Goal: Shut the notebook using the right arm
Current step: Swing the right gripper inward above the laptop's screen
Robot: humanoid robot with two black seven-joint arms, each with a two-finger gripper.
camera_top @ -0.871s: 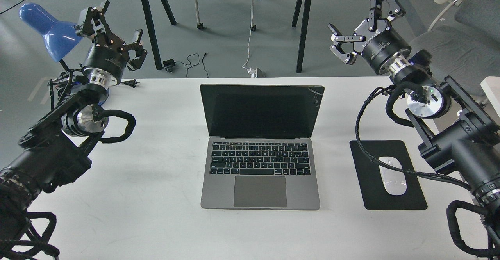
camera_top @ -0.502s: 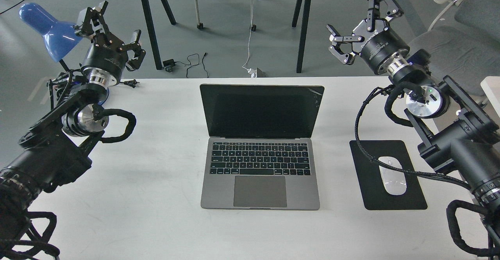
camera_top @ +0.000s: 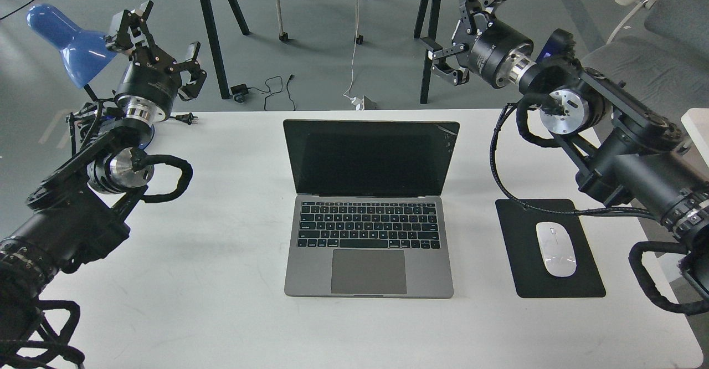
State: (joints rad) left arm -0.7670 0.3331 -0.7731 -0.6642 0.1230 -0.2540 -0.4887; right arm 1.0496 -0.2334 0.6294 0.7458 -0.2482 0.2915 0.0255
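Observation:
A grey notebook computer [camera_top: 370, 208] lies open in the middle of the white table, its dark screen [camera_top: 370, 155] upright and facing me. My right gripper [camera_top: 455, 25] is open and empty, raised beyond the table's far edge, above and just right of the screen's top right corner. My left gripper [camera_top: 158, 39] is open and empty, raised over the table's far left corner, well away from the notebook.
A black mouse pad [camera_top: 548, 250] with a white mouse [camera_top: 555, 256] lies right of the notebook. A blue desk lamp [camera_top: 66, 42] stands at the far left behind my left gripper. The white table [camera_top: 210, 280] has bare surface left of the notebook. Black table legs [camera_top: 429, 36] stand behind.

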